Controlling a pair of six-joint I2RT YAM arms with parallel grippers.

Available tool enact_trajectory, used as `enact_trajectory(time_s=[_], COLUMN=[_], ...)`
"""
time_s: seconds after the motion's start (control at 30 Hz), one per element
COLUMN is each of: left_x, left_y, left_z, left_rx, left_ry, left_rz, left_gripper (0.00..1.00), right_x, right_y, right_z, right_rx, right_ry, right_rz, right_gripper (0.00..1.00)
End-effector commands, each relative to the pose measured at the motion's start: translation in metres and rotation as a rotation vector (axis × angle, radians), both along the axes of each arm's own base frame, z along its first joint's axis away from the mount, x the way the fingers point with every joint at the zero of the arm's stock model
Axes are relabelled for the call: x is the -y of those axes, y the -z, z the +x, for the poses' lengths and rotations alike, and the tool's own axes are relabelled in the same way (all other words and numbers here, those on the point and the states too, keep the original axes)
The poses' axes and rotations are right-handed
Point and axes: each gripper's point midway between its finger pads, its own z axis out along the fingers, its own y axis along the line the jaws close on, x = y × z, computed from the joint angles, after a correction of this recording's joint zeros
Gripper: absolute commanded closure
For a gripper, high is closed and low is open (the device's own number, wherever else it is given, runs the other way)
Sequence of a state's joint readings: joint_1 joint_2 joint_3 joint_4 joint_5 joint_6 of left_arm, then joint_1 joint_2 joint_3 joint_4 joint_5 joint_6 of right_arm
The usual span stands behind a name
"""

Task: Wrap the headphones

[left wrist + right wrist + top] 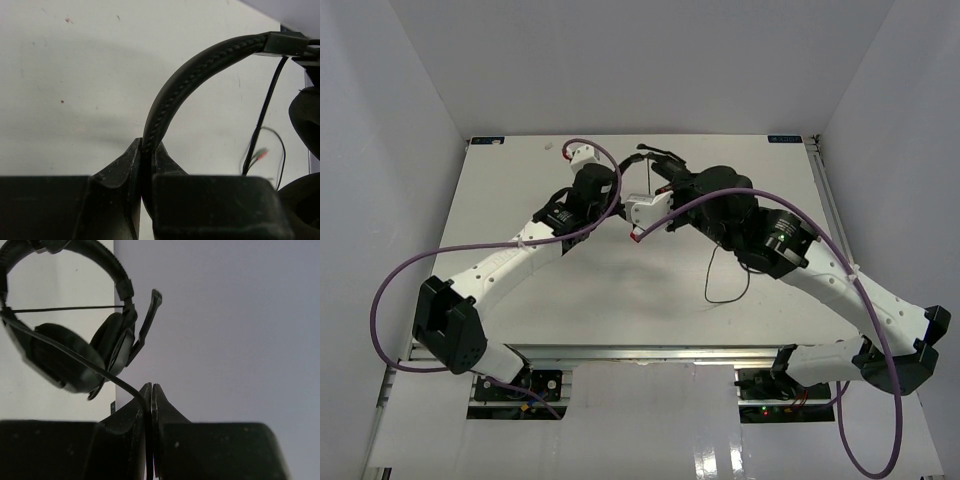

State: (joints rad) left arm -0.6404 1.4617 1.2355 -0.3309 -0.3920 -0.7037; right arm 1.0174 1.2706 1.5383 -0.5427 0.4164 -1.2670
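The black headphones (665,160) are held between my two grippers near the table's far middle. My left gripper (148,146) is shut on the stitched headband (200,60), which arches up to the right toward an ear cup (306,112). In the top view the left gripper (618,183) is just left of the headset. My right gripper (151,390) is shut on the thin black cord (75,347), which runs up left across the two padded cups (65,357). The boom mic (147,322) points up beside them. In the top view the right gripper (665,182) is just below the headset. A loose cord loop (730,285) lies on the table.
The white table (520,180) is walled at the back and on both sides. Thick purple arm cables (390,290) loop out on the left and over the right arm (820,260). The cord's coloured plug ends (260,154) hang to the right of the left gripper.
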Motion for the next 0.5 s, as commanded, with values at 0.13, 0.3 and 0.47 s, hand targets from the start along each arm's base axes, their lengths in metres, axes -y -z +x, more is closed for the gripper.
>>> enact_trajectory(time_s=[0.13, 0.3, 0.47], left_x=[0.046, 0.055, 0.068], left_y=[-0.011, -0.009, -0.007], left_z=[-0.05, -0.077, -0.103], left_rx=[0.033, 0.062, 0.067], left_ry=[0.383, 0.534, 0.694], left_rz=[-0.069, -0.071, -0.075], left_gripper=[1.0, 1.0, 1.0], right_x=[0.016, 0.028, 0.031], right_y=[-0.055, -0.04, -0.03], right_z=[0.035, 0.047, 0.053], right_rx=[0.057, -0.025, -0.116], right_ry=[0.072, 0.065, 0.039], right_rz=[0.216, 0.267, 0.305], right_gripper=[0.86, 0.86, 0.85])
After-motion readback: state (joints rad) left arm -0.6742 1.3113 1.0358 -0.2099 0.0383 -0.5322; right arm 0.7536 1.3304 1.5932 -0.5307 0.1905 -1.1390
